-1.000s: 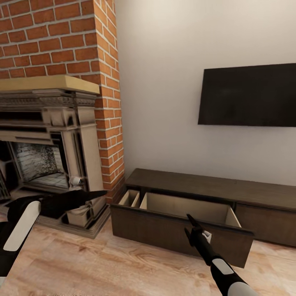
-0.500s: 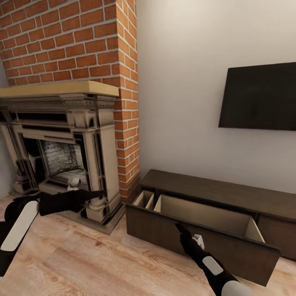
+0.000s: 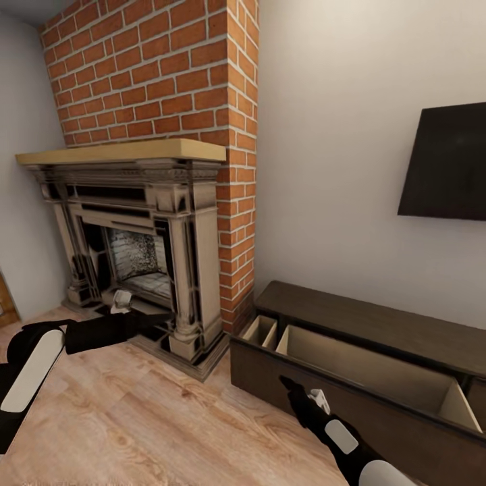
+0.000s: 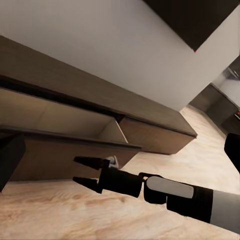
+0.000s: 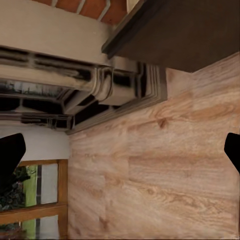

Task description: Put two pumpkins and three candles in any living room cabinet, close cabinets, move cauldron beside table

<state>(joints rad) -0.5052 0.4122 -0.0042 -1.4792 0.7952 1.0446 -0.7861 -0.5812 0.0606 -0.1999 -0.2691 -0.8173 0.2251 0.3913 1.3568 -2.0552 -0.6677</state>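
One drawer of the cabinet (image 3: pixel 378 324) stood pulled open and looked empty, beside the fireplace (image 3: pixel 142 243); no pumpkins or candles lay in sight, so loading and closing seemingly remained. The right gripper (image 4: pixel 82 170) was open and empty; the left gripper's (image 3: pixel 158 316) jaws were open too.

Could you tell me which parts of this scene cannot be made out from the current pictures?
- Open drawer of the cabinet: in the head view its front panel hides the floor inside, so any contents are unseen.
- Cabinet's far end: cut off by the head view's right edge.
- Firebox: dim and blurred, contents unclear.
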